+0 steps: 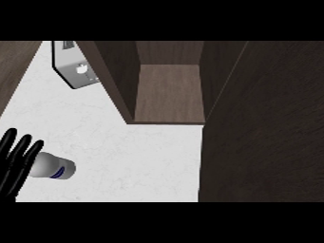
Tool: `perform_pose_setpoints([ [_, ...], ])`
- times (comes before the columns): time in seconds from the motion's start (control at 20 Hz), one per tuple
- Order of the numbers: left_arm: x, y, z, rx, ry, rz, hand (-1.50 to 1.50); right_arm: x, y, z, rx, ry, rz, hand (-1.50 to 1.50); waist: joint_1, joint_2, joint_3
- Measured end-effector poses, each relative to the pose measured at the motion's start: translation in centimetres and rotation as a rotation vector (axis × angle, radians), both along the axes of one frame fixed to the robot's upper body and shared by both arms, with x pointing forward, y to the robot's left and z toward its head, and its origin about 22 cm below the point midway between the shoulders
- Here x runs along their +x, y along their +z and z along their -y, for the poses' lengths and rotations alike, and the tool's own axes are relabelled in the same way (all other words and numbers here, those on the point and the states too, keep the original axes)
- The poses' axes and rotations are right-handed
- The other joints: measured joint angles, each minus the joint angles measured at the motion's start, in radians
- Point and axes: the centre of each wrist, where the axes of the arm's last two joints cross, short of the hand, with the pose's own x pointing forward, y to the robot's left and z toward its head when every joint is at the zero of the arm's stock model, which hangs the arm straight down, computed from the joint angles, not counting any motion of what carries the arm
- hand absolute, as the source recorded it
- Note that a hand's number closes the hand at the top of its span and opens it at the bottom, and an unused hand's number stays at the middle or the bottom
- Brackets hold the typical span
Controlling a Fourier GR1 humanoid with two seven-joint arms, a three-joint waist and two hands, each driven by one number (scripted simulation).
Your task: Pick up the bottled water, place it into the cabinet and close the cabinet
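- Here, at the lower left of the head view, the robot's left hand (6, 163) rests against the bottled water (52, 166), its black fingers straight and together, laid alongside the bottle's near end and not curled round it.
- The bottled water stands upright on the pale worktop (122, 137), touching the fingers; its blue-banded end is at the bottom, on the worktop.
- The end of the bottle nearest the hand is hidden behind the fingers, so the cap, which is at that end, cannot be seen.
- The right hand does not show anywhere in the view, which leaves the left as the only hand near the bottle.
- The cabinet (168, 90) stands open up and to the right of the bottle, well apart from it, its brown shelf bare to view; a dark cabinet door (270, 128) fills the right side.
- A metal fitting (77, 69) sits at the upper left, away from the action.
- By the look of things the pick-up is not yet made: the fingers would need to close round the bottle before it travels up and rightward to the shelf.
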Motion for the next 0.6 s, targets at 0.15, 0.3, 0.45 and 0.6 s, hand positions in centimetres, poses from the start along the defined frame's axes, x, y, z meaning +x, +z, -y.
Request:
perform_pose_setpoints([
  [0.15, -1.1, -0.2, -0.4, 0.006, -0.003, -0.084, -1.5, -1.8, 1.4, 0.3, 0.017, 0.037, -0.017, -1.5, -0.002, 0.0, -0.001],
  [0.3, -2.1, -0.6, -0.5, 0.007, -0.002, -0.153, -1.5, -2.8, 1.7, 1.0, 0.004, 0.037, -0.035, -1.5, -0.001, 0.0, -0.001],
  [0.45, -2.7, -0.9, -0.5, 0.008, -0.002, -0.198, -1.5, -3.0, 1.8, 1.2, -0.004, 0.035, -0.051, -1.5, 0.001, -0.001, -0.001],
  [0.6, -3.3, -1.1, -0.8, 0.017, 0.004, -0.229, -1.5, -3.3, 1.7, 1.6, -0.015, 0.028, -0.063, -1.5, 0.002, -0.002, -0.001],
])
